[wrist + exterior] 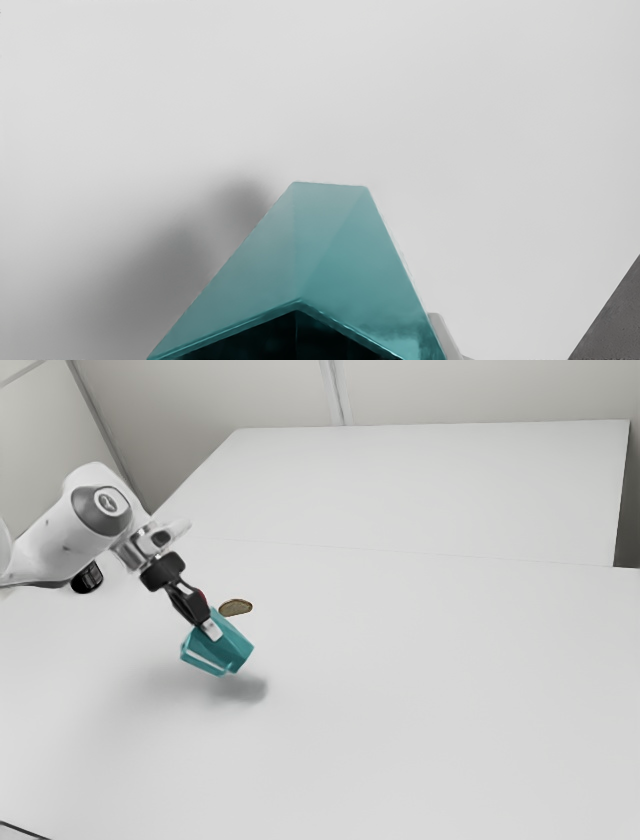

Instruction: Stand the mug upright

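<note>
The jaws of the gripper (210, 625) are closed on the mug (232, 647), parted by whatever part of it lies between them; how wide that is I can't tell, since the far finger is hidden. One pale fingertip (212, 630) lies flat against the teal side, and the same finger edges out beside the body in the wrist view. Whether the grip spans the whole body or pinches a single wall, I can't say. The mug hangs tilted above the table (420, 700), its shadow (252, 689) apart from it, and its dark mouth opens toward the hand's camera. The likeliest trouble is the angled, faceted side turning between the fingers, because the hold seems to sit on a small patch and the weight could swing about it. If it is let go at this slant, it would probably drop onto an edge and topple. Lowering it before the base is level could catch a corner first and lever it out of the grip. Past it, near in the exterior view, lies a flat brownish oval thing (235, 607); a wide swing of the wrist might clip that, though the depth between them is hard to judge.
</note>
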Controlling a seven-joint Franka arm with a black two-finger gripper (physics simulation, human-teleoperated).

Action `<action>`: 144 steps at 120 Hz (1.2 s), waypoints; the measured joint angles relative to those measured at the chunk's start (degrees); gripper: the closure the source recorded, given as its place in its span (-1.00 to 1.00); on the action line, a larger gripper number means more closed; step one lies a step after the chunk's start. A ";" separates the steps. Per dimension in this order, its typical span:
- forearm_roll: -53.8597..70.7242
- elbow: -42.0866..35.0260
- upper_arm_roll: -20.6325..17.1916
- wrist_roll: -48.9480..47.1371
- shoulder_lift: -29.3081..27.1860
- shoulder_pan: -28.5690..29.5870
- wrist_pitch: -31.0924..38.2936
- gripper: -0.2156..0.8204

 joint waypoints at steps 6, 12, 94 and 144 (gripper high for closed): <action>2.62 -0.12 -1.34 -1.00 -0.68 -0.25 1.25 0.93; 5.25 -0.17 -2.99 -2.07 -1.11 -0.03 2.60 0.93; 26.92 -5.42 -15.28 -23.41 -1.04 -0.78 20.49 0.93; 30.49 -6.90 -15.35 -31.71 1.94 -0.92 23.68 0.93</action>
